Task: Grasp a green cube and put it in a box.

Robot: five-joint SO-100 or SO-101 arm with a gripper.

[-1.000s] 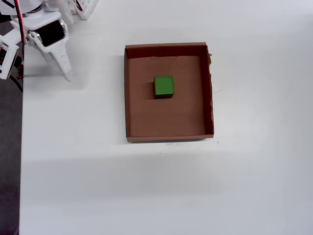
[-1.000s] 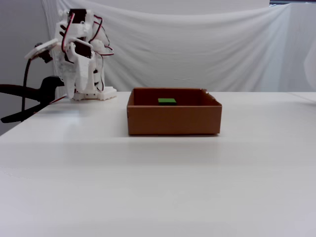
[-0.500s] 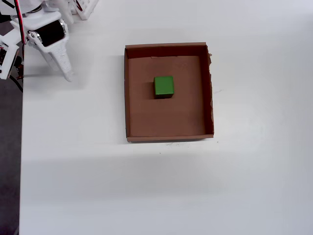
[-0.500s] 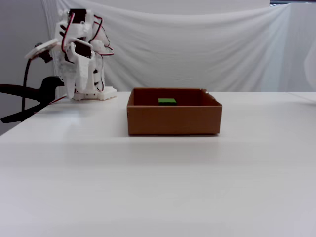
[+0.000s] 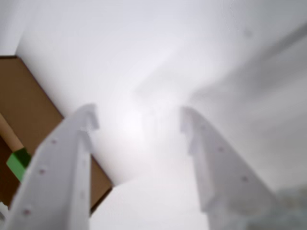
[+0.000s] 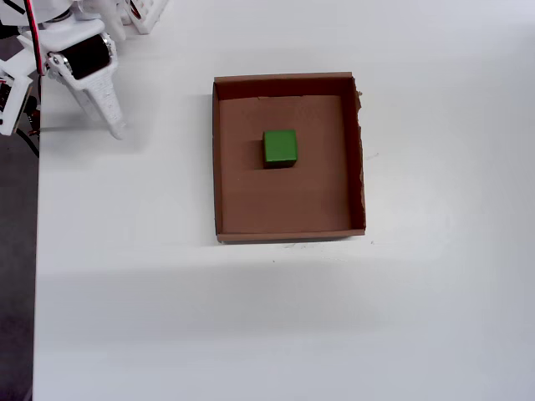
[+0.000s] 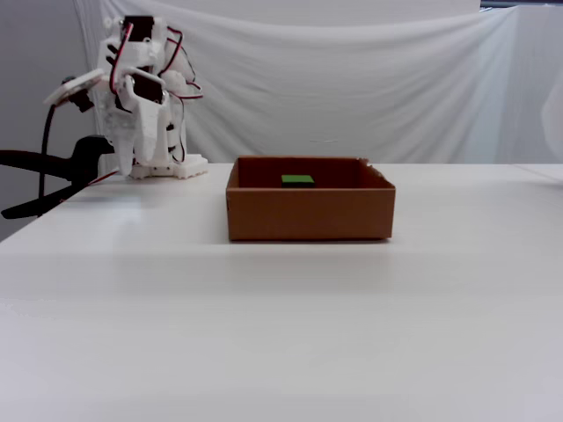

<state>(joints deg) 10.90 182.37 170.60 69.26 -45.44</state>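
Observation:
The green cube [image 6: 280,146] lies inside the brown cardboard box [image 6: 216,167], a little above its middle in the overhead view. In the fixed view only the cube's top [image 7: 297,180] shows over the box wall [image 7: 308,215]. My gripper [image 6: 117,127] hangs over the bare white table, well left of the box and apart from it. In the wrist view my gripper [image 5: 139,120] has its two white fingers spread apart with nothing between them. The box [image 5: 24,105] and a bit of the cube [image 5: 18,163] show at that view's left edge.
The arm's white base [image 6: 142,12] stands at the table's far left corner. A black clamp [image 7: 53,176] sticks out at the left table edge [image 6: 35,251]. A white cloth [image 7: 352,79] hangs behind the table.

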